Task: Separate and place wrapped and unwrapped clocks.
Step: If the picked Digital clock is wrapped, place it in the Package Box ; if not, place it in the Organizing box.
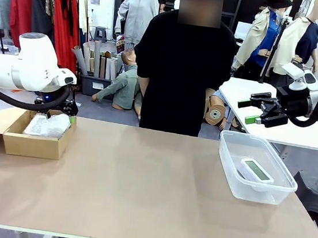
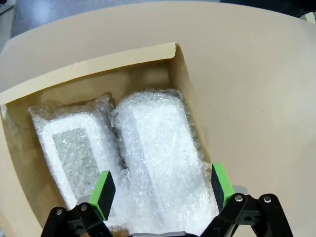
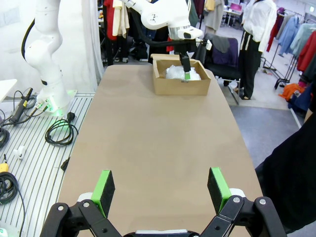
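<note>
On the left of the bench (image 1: 138,192), the cardboard box (image 1: 31,144) holds two bubble-wrapped clocks (image 2: 158,158) side by side; likely light, soft and slippery, best pinched across the short sides. The left tool (image 2: 160,190) hangs spread above them, holding nothing. On the right, one bare clock (image 1: 256,170) lies in the plastic tub (image 1: 230,180); likely stiff, smooth. The right tool (image 1: 264,111) hovers spread, empty.

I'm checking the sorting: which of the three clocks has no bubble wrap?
The bare white digital clock with a greyish screen, lying in the clear plastic tub. The other two are white bubble-wrap bundles, side by side in the cardboard box.
</note>
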Available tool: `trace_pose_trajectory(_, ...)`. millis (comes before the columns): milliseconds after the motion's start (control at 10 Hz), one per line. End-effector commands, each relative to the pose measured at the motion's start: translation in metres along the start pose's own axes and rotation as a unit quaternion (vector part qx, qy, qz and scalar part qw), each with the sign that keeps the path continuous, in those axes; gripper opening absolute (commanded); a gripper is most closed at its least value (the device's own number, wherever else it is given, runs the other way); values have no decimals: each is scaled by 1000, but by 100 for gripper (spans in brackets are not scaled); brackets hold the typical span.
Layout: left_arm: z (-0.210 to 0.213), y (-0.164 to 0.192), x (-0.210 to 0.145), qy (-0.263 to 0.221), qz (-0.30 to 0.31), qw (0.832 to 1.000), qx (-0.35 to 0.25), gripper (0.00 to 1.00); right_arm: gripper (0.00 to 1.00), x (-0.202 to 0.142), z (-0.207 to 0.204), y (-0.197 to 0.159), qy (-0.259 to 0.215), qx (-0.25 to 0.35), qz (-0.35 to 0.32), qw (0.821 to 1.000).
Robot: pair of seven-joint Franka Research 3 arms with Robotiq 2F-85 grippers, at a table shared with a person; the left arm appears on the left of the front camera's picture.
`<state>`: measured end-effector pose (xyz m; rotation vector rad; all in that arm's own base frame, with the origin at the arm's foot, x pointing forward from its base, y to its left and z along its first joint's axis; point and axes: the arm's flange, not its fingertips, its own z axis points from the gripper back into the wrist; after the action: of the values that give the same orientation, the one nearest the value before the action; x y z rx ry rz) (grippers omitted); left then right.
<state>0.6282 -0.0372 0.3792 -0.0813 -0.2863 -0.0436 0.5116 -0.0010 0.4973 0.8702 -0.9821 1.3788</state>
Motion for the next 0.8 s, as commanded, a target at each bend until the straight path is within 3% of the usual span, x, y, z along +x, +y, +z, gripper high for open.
trace_pose_trajectory(0, 1, 3, 4, -12, 8, 1000, 4, 100, 100, 2, 1, 1, -1, 0, 2, 1000)
trace_pose_trajectory(600, 7, 3, 0, -12, 22, 999, 20, 100, 100, 2, 1, 1, -1, 0, 2, 1000)
trace_pose_trajectory(700, 3, 2, 2, -6, 8, 1000, 1, 100, 100, 2, 1, 1, -1, 0, 2, 1000)
